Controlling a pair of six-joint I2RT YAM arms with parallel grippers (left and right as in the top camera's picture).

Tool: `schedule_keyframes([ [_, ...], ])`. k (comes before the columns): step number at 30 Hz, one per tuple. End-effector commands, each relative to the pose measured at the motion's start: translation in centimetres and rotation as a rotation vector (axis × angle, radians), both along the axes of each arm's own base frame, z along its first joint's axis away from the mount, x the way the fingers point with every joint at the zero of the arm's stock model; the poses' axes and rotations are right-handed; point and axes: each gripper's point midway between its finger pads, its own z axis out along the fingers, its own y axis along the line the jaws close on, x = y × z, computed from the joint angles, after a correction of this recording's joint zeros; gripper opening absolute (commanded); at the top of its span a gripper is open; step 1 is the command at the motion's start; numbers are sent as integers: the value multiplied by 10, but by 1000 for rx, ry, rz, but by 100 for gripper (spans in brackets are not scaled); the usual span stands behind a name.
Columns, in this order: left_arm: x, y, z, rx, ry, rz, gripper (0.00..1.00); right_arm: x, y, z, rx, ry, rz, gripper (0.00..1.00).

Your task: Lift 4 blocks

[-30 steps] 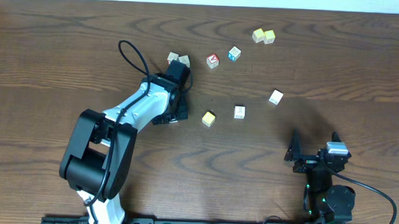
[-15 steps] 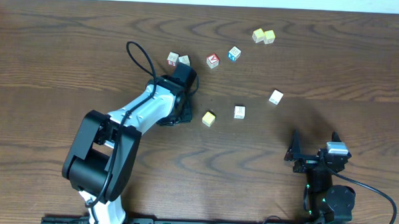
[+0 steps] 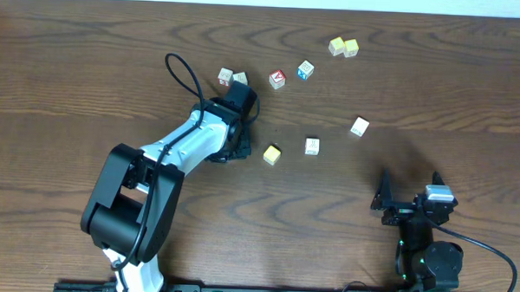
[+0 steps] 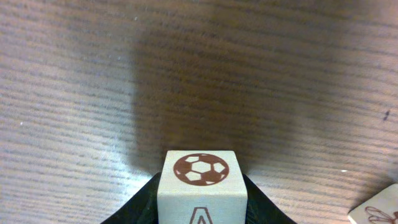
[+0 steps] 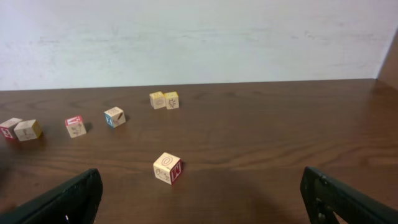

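My left gripper (image 3: 229, 151) is down at the table with its jaws pressed against both sides of a whitish-top block (image 3: 272, 153). In the left wrist view this block (image 4: 202, 186) shows a football picture on top and a letter A on its near face, with dark fingers (image 4: 140, 208) flush against it. Two whitish-top blocks lie to the right, one (image 3: 312, 146) close by and one (image 3: 359, 126) further off. The further block (image 5: 167, 168) lies ahead of my right gripper (image 5: 199, 199), which stands wide open and holds nothing.
Behind the left arm lie two pale cubes (image 3: 225, 75) (image 3: 240, 78). A red-faced cube (image 3: 277, 78), a blue-faced cube (image 3: 305, 69) and a yellow-green pair (image 3: 343, 47) sit along the back. The right arm (image 3: 422, 230) rests at the front right.
The left gripper has slid slightly to the right and its jaws have narrowed onto the football block. The blocks and the right arm have stayed put.
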Motion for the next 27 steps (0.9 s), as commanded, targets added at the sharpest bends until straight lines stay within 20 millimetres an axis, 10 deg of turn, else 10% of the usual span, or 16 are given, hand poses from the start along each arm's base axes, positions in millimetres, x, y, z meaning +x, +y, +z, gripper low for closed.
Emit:
schedule_keyframes([
  [1,5,-1,2,0,-15,-4,32,0,-4,0,-12,0,-17,99],
  [11,-3,-6,1,12,3,-104,27,0,-4,0,-12,0,-17,99],
  [27,-21,-71,5,-112,-13,-255,27,0,-4,0,-12,0,-17,99],
])
